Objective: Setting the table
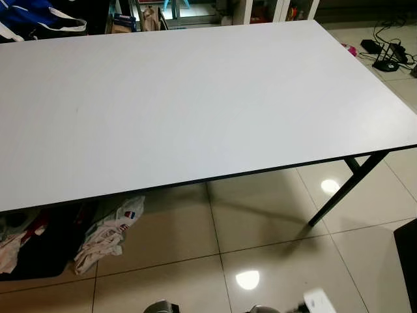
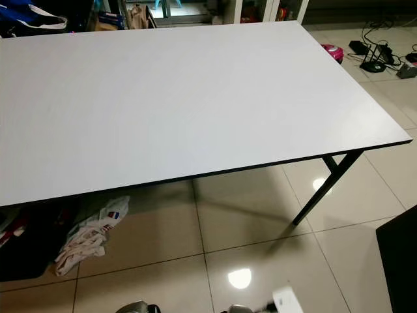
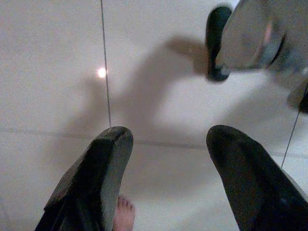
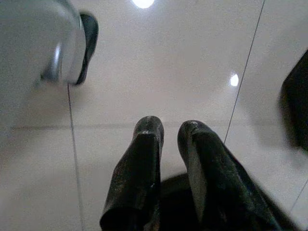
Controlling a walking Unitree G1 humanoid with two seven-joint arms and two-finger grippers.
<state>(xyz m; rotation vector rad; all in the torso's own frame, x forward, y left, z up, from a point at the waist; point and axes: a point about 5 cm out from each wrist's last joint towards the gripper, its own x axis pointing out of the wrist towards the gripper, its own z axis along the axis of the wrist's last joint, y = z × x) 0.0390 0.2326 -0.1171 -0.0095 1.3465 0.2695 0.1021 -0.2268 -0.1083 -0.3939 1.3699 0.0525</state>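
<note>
Far left, past the counter's back corner, blue bag (image 1: 29,14) with white straps. Under the counter at left, dark heap and crumpled pale cloth (image 1: 107,233) on the tile floor (image 1: 215,248), cloth has a small red-blue print. White counter (image 1: 195,104) spans most of both eye views, top bare, dark edge trim, black folding leg (image 1: 345,186) at the right near corner. Glossy beige tiles below with ceiling-light glare spots. Far right at the back, black cables and a charger (image 1: 388,55) on the floor, small pink object (image 2: 333,52) just beside the counter's far right corner. Dark item cut off at the right edge near the bottom.

Left claw (image 3: 168,144) hangs low pointing at the floor, fingers spread wide apart, holding nothing; a person's bare toes (image 3: 124,214) show just by one finger. Right claw (image 4: 171,132) also hangs over the tiles, fingertips nearly together with a thin gap, nothing between them. Robot's other silver arm and its dark gripper visible in each wrist view.
</note>
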